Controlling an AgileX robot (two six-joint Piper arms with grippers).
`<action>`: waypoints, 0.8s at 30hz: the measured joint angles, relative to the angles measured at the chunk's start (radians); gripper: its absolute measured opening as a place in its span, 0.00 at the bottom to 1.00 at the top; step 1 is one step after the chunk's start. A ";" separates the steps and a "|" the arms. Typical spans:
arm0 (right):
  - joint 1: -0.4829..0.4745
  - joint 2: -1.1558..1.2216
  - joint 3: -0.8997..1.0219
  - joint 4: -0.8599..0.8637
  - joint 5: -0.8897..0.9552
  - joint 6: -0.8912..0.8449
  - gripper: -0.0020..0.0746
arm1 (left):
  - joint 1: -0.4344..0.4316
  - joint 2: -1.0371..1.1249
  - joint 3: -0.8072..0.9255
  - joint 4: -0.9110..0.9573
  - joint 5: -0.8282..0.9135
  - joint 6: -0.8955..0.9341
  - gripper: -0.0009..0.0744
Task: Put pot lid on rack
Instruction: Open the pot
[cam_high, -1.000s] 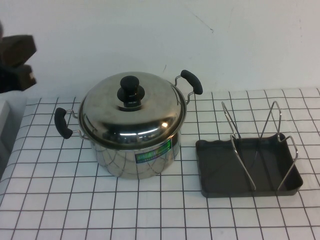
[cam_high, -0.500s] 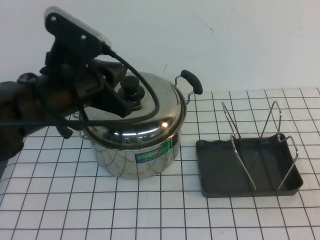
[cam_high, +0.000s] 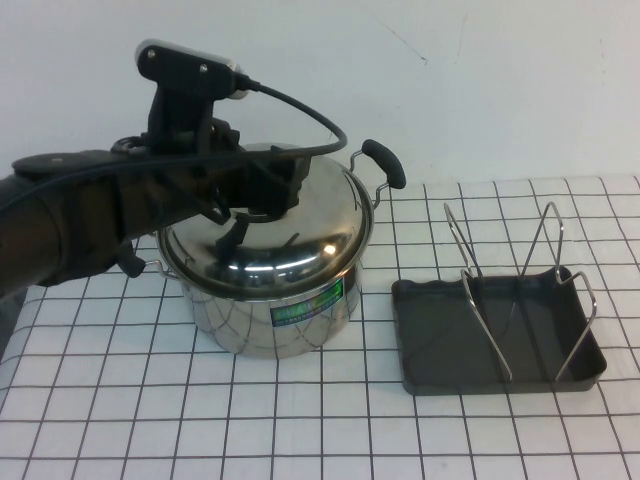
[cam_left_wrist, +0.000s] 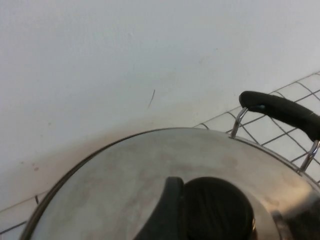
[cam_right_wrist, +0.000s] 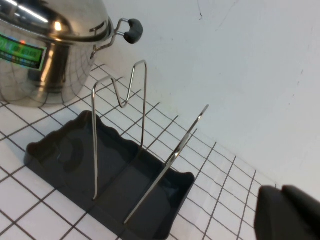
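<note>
Overhead, shiny domed pot lid (cam_high: 300, 235), black-knobbed.

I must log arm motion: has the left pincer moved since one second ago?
Yes. The left pincer came in from the table's left edge and now sits open over the pot lid at its knob.

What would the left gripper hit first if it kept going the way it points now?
Most likely the black knob on the pot lid: the open left gripper sits right over it, one finger already beside it. The right gripper, shut, is parked beyond the rack.
</note>
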 joint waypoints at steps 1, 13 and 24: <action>0.000 0.000 0.000 0.000 0.000 0.000 0.02 | 0.000 0.014 -0.002 0.000 -0.002 0.000 0.91; 0.000 0.000 0.000 0.000 -0.002 -0.005 0.02 | 0.000 0.085 -0.006 -0.004 -0.031 0.002 0.48; 0.000 0.000 0.018 0.002 -0.018 -0.008 0.02 | 0.000 0.074 -0.006 -0.004 -0.024 0.000 0.46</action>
